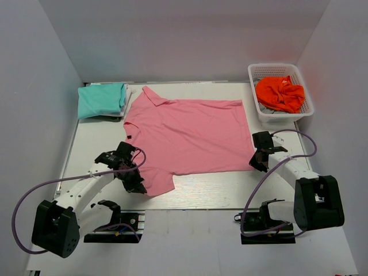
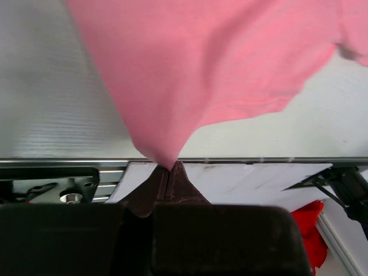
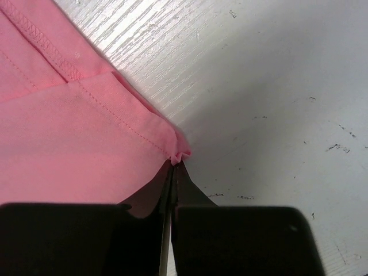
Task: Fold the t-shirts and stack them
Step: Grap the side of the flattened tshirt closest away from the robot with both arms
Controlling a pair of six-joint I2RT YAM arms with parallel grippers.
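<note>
While the pink shirt [image 1: 187,135] lies spread across the middle of the table [image 1: 92,144], its collar points to the far left and its hem faces the right side. At the near left, 1 short sleeve reaches toward the left gripper [image 1: 137,185], whose jaws are closed on that sleeve's edge. The left wrist view shows the pink cloth [image 2: 201,63] drawn to a narrow point that ends between the pressed-together fingertips [image 2: 178,187], and from there it fans out wide over the pale table [image 2: 52,86]. At the near right corner of the hem sits the right gripper [image 1: 258,163], its jaws likewise closed on the shirt. In the right wrist view the stitched corner [image 3: 69,144] is bunched into small puckers where it meets the fingertips [image 3: 187,187], and it lies low on the table [image 3: 276,86]. Between the 2 grippers, the shirt's near edge runs roughly straight along the table. A teal shirt [image 1: 102,99], folded into a compact rectangle, rests at the far left corner, just beside the pink shirt's far shoulder. A white basket [image 1: 287,115] stands at the far right corner, near the hem but apart from it, and holds a crumpled orange cloth [image 1: 280,93].
</note>
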